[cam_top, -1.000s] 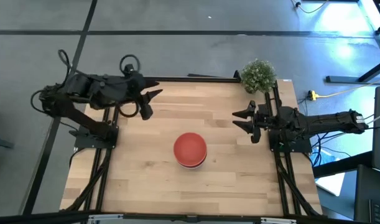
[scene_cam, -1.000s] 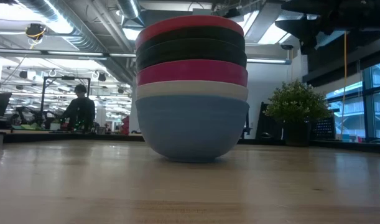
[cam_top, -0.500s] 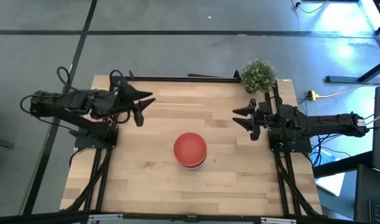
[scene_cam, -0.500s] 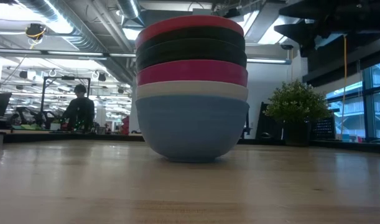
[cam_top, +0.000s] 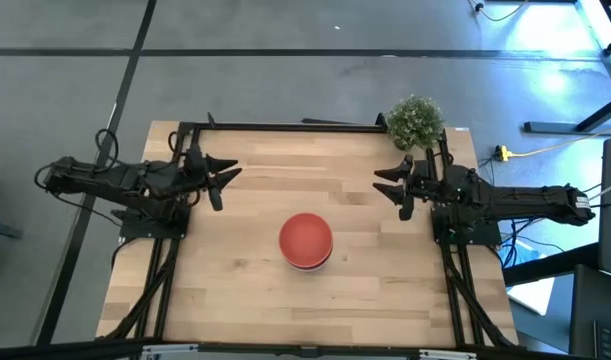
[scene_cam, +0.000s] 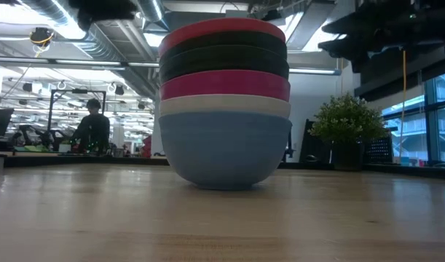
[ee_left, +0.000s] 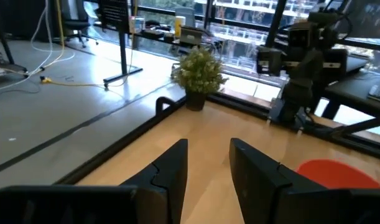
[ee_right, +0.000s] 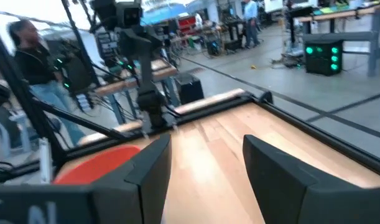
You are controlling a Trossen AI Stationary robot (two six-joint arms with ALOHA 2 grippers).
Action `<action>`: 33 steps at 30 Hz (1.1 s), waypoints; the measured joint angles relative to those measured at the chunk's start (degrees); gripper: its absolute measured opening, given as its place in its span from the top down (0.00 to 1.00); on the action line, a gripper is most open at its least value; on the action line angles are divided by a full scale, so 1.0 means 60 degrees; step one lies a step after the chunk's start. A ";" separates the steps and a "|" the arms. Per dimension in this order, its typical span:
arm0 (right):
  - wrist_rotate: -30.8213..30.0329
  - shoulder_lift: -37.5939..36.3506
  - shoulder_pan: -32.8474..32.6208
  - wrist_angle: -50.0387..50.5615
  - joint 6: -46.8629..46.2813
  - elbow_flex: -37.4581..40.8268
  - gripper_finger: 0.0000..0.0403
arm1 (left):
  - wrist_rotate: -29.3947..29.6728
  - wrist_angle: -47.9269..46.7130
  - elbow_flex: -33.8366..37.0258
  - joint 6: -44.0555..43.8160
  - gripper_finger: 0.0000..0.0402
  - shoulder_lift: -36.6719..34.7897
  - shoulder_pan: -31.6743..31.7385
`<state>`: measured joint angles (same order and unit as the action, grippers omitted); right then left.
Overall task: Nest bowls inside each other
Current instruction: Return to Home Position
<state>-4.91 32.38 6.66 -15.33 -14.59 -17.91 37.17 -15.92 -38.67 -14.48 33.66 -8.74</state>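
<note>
Nested bowls (cam_top: 306, 240) stand between left tool (cam_top: 224, 185) and right tool (cam_top: 388, 189), touching neither.

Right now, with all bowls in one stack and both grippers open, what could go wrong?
1. The stack stands tall on the small base of the blue bowl, and the red bowl on top looks slightly tilted; a knock on the table might shift it.
2. The right gripper waits near the plant; moving that arm might brush it. The left gripper, at the table's other side, seems no risk.
</note>
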 joint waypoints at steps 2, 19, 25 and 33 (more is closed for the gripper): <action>0.0004 0.0041 0.0226 0.0234 0.0067 0.0000 0.50 | -0.0161 0.0030 0.0381 -0.0018 0.72 -0.0375 0.0137; -0.0177 0.0666 0.2879 0.0513 0.0638 0.0004 0.50 | -0.2880 0.0466 0.2101 0.0972 0.75 -0.2229 0.3048; -0.0179 0.0926 0.3723 0.0477 0.1041 0.0004 0.50 | -0.3517 0.0561 0.2534 0.1100 0.80 -0.2228 0.4379; -0.0151 0.1585 0.4924 0.0430 0.1521 0.0004 0.50 | -0.4186 0.1948 0.3533 0.1166 0.87 -0.2221 0.5804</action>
<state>-5.81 41.89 36.20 -12.75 -5.47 -17.89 12.05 -4.23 -17.47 -7.49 20.34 26.08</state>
